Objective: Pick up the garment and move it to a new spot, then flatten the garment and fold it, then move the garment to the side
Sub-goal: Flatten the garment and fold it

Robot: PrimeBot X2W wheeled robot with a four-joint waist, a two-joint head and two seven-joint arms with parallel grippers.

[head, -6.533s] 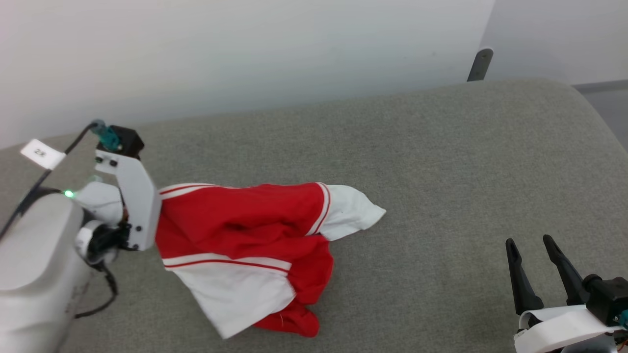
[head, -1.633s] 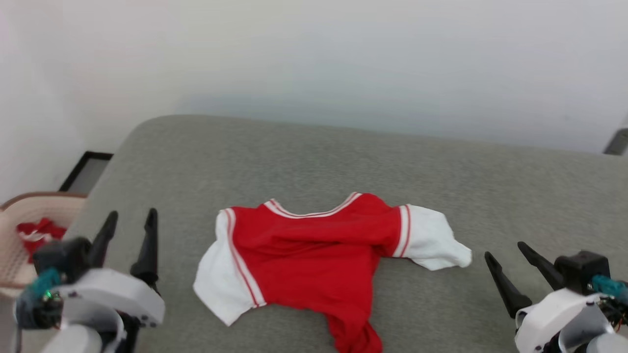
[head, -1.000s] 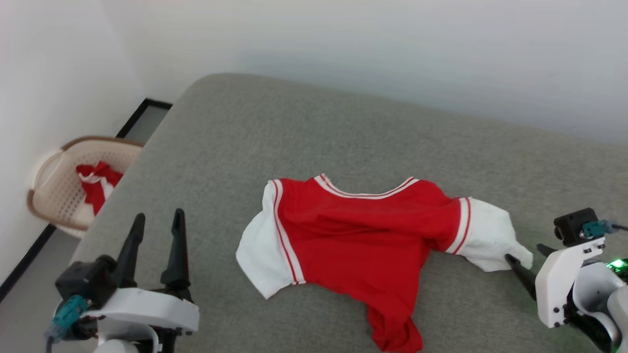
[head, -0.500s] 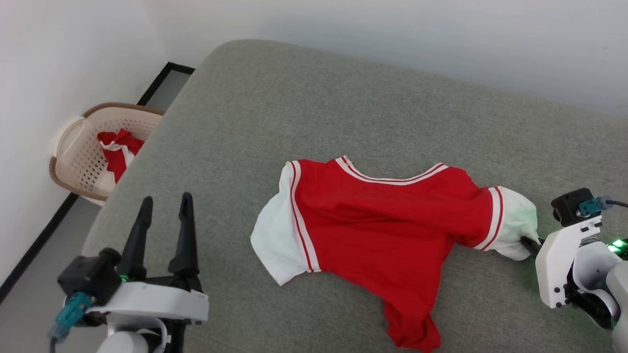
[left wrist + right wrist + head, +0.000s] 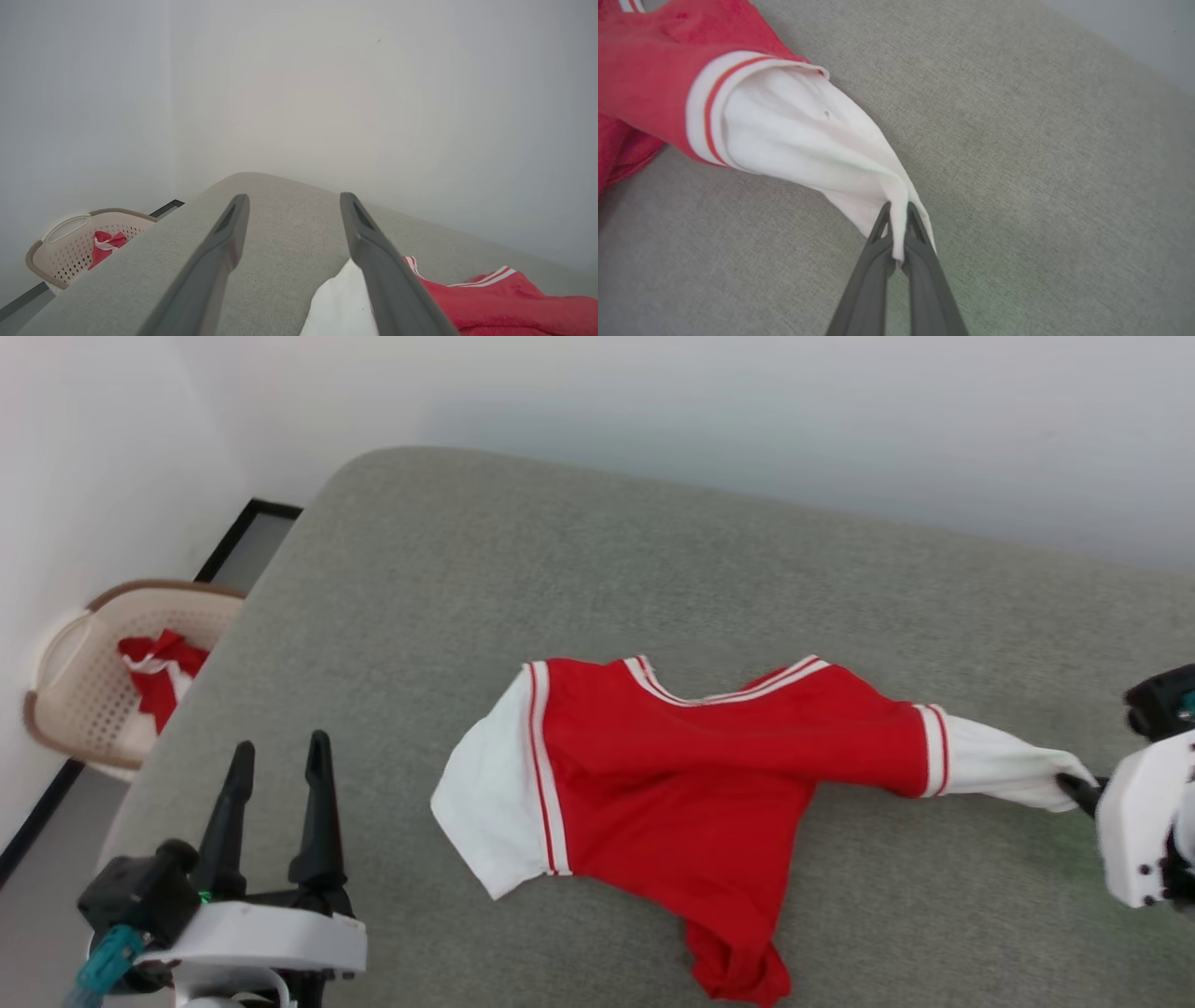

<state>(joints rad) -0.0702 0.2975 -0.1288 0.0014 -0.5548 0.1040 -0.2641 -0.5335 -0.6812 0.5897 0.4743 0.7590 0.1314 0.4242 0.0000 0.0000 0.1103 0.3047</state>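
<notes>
- right gripper (image 5: 1074, 788) low at the right edge, fingers clamped on the white sleeve tip of the garment (image 5: 691, 775) — sleeve stretched taut
- left gripper (image 5: 278, 756) lower left, fingers apart, holding nothing
- garment lies mid grey cushion (image 5: 653, 560), hem bunched
- basket (image 5: 79, 695) with red cloth (image 5: 154, 667) — far left, off the cushion

home-like room: grey upholstered surface (image 5: 653, 569), laundry basket (image 5: 89, 695), white wall (image 5: 747, 411)

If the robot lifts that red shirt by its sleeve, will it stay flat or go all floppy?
Probably floppy: the garment bunches into soft folds. The white sleeve stretches to a point where the right hand pinches it, so the rest would likely dangle. It looks thin, so probably light.
</notes>
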